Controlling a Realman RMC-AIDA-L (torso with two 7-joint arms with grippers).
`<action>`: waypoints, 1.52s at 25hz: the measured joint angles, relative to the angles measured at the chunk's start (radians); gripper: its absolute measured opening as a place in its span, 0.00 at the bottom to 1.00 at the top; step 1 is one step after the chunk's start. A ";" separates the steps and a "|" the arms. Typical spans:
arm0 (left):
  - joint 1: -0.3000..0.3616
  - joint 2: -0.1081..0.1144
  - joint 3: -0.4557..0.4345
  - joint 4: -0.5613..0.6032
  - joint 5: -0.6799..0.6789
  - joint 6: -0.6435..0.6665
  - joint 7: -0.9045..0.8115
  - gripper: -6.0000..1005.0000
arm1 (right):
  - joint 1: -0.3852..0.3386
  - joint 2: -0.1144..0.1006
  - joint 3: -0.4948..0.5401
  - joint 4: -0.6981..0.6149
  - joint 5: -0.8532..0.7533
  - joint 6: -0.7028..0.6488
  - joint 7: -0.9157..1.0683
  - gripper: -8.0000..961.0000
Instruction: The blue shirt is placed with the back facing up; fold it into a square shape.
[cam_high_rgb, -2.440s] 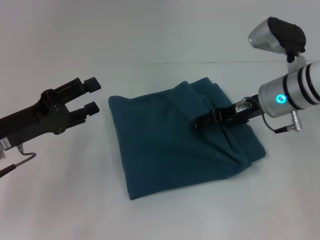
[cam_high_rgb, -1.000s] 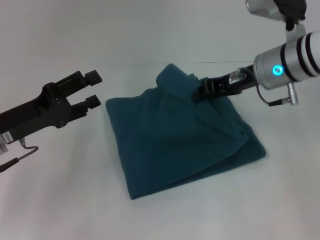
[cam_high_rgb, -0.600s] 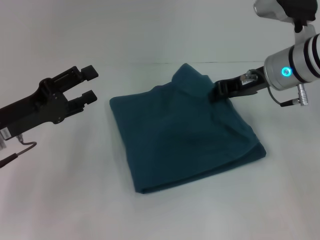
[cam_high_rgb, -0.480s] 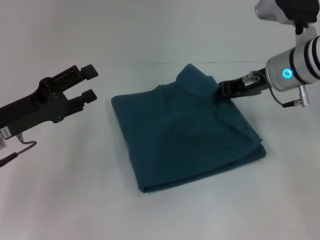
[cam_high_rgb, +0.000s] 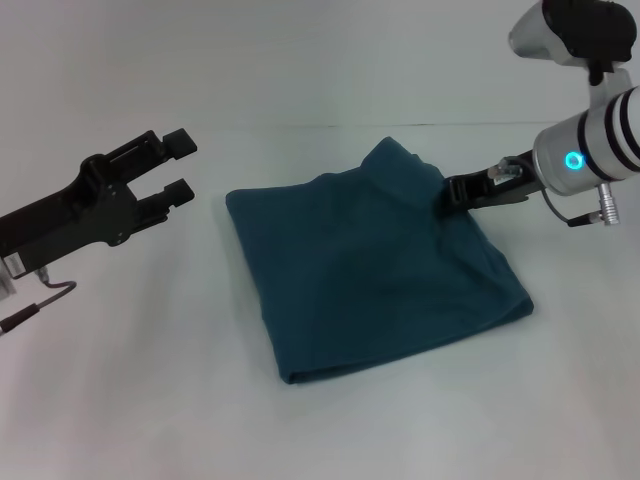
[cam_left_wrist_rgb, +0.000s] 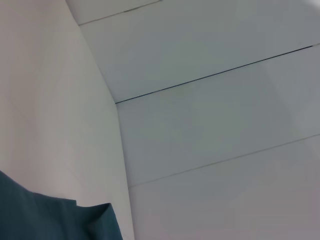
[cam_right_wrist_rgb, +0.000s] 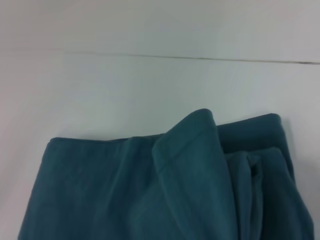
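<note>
The blue shirt, folded, lies on the desk. Its right edge is pinched by the right gripper; the left gripper is held with fingers spread, apart from it. Soft, limp cloth is judged best taken by edges.

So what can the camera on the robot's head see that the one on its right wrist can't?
Only the head view shows both arms: the left gripper open and held above the table, off to the left of the blue shirt, and the right gripper at the shirt's right edge. It also shows the whole folded shape. Only the right wrist view shows up close the raised fold with its stitched hem. Both show the shirt on the white table.
</note>
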 joint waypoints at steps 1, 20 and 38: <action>0.000 0.000 0.000 0.000 0.000 0.000 0.000 0.84 | -0.002 -0.001 0.000 0.001 0.000 0.005 0.001 0.09; 0.000 -0.002 0.000 -0.012 -0.001 -0.005 0.006 0.84 | -0.003 -0.006 -0.014 0.008 -0.132 0.019 0.087 0.24; 0.008 -0.002 0.000 -0.014 -0.022 -0.003 0.017 0.84 | -0.057 -0.033 0.046 -0.100 -0.114 -0.015 0.125 0.30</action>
